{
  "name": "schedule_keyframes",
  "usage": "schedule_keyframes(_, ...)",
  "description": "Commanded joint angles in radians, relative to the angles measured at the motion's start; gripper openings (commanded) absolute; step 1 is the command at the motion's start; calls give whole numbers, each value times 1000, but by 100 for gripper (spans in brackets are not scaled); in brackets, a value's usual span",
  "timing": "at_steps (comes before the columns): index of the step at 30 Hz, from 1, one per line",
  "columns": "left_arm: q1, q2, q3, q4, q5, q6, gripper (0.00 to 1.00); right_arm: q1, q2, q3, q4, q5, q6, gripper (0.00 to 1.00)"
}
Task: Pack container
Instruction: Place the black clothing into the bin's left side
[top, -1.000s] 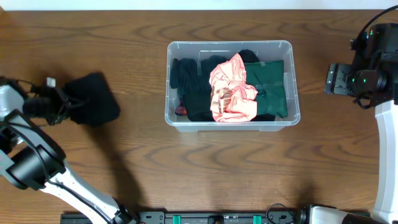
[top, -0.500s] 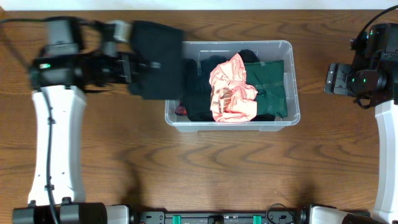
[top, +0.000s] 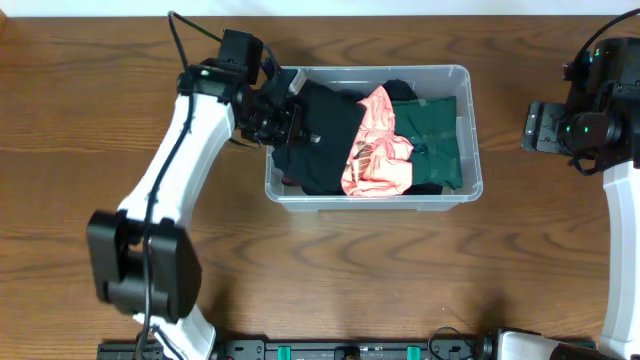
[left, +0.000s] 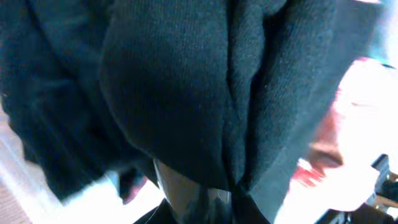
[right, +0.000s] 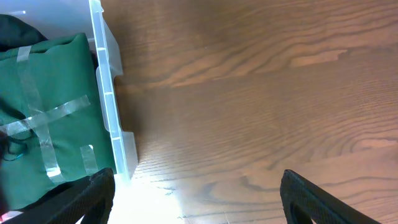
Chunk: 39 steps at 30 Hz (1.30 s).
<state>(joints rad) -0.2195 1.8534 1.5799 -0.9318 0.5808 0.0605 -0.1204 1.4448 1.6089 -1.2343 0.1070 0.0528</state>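
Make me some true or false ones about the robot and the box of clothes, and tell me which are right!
1. The left hand holds a black cloth over the box. True.
2. The pink cloth is outside the box. False: it lies in the box.
3. The green bundle has clear tape on it. True.
4. The right hand is gripping the box. False: it is open and empty, off to the side of the box.
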Motion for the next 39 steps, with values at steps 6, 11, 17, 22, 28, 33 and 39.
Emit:
schedule_keyframes(6,16,11,38,-73,-51,-36,53,-4,2,-1,-6,0,13,83)
schedule_keyframes(11,4,-93,147,-132,-139,-37,98,-4,2,-1,-7,0,13,83)
schedule_keyframes(17,-53,-186,158,3,-258,-37,98,-4,2,-1,-4,0,13,83)
schedule_keyframes(22,-121,-126,138,74,-299,-36,100,-4,2,-2,-5,0,13,83)
schedule_keyframes(28,-143,47,138,78,-306,-36,39,-3,2,-2,-8,-7,13,83)
schedule_keyframes(33,-122,183,138,82,-371,-36,35,-4,2,-2,-8,-7,13,83)
schedule_keyframes(39,-73,167,162,79,-373,-37,35,-4,2,-2,-8,-7,13,83)
